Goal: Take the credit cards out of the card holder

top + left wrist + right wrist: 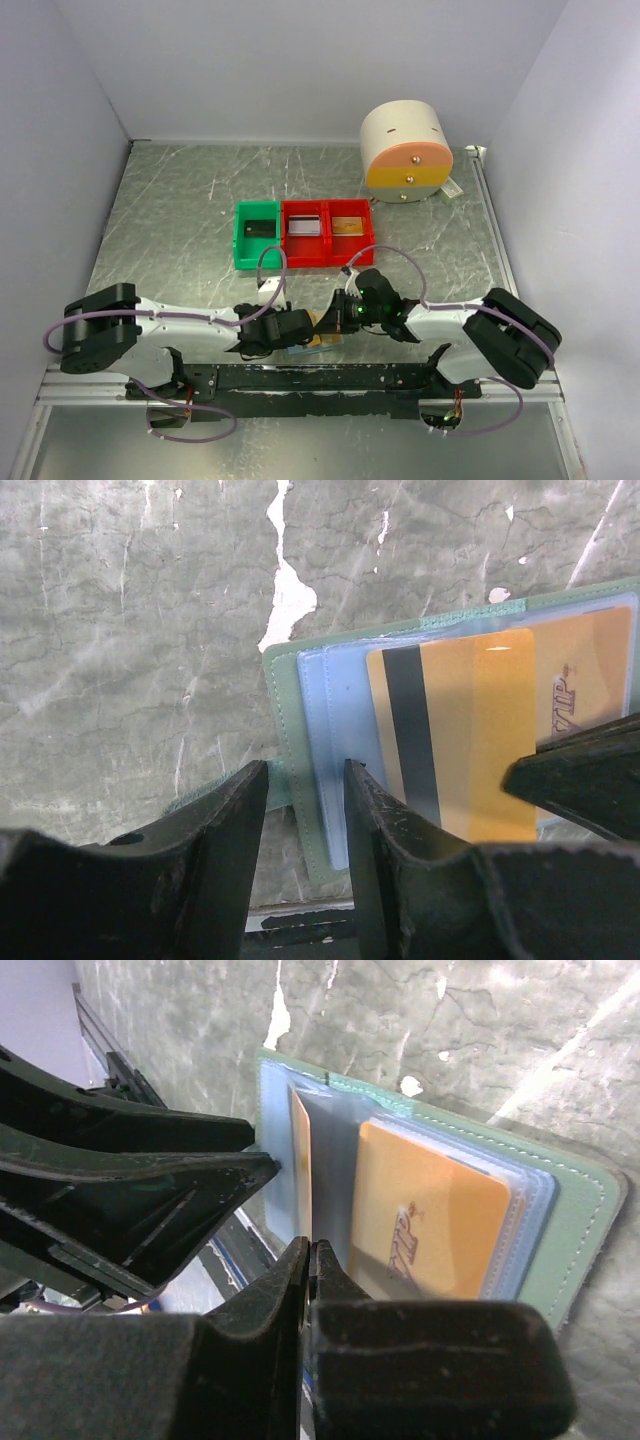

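The card holder [295, 720] lies flat near the table's front edge, with a green cover and pale blue sleeves [575, 1210]. An orange credit card [470, 730] with a black stripe stands tilted up beside a second orange card [585, 670] in its pocket [430, 1210]. My left gripper [305, 775] is open, its fingers straddling the holder's left edge. One finger [400, 860] rests over the blue sleeve. My right gripper [311, 1250] is shut on the thin edge of the striped card [300, 1150]. In the top view both grippers [303, 332] [336, 318] meet over the holder [300, 351].
Behind the holder stands a row of bins, one green [257, 235] and two red [327, 232], with small flat items inside. A round cream and orange drawer unit [405, 150] stands at the back right. The black base rail [300, 378] runs just in front of the holder.
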Motion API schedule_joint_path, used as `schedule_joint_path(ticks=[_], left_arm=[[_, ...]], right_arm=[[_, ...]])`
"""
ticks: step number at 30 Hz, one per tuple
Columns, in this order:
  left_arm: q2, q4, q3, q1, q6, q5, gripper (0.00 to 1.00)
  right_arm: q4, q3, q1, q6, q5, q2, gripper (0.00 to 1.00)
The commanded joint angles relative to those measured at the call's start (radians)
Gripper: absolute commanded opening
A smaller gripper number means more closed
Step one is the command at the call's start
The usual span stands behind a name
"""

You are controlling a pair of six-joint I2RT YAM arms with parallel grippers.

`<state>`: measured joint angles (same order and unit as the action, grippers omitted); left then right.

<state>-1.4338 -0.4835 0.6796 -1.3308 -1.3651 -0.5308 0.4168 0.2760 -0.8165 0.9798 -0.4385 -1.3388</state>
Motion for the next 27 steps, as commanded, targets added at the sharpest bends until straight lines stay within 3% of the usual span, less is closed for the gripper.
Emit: schedule_joint_path(ticks=[1,8,10,17,27], left_arm=[[-0.026,0.031,-0.060,-0.002,0.009,0.052,0.48],[-0.036,0.031,-0.051,-0.002,0.022,0.058,0.48],[-0.042,0.028,-0.049,-0.002,0.021,0.060,0.48],[-0.047,0.008,-0.037,-0.002,0.019,0.053,0.48],[-0.027,0.015,-0.060,-0.002,0.006,0.048,0.47]], right_arm=[[0.092,-0.029,0.008,0.023,-0.044,-0.054,0.05],[0.189,-0.007,0.007,0.067,-0.050,-0.128,0.21],[0.187,0.006,0.008,0.065,-0.043,-0.144,0.21],[0.189,-0.005,0.008,0.066,-0.034,-0.151,0.05],[-0.022,-0.054,0.010,0.020,0.067,0.050,0.04]])
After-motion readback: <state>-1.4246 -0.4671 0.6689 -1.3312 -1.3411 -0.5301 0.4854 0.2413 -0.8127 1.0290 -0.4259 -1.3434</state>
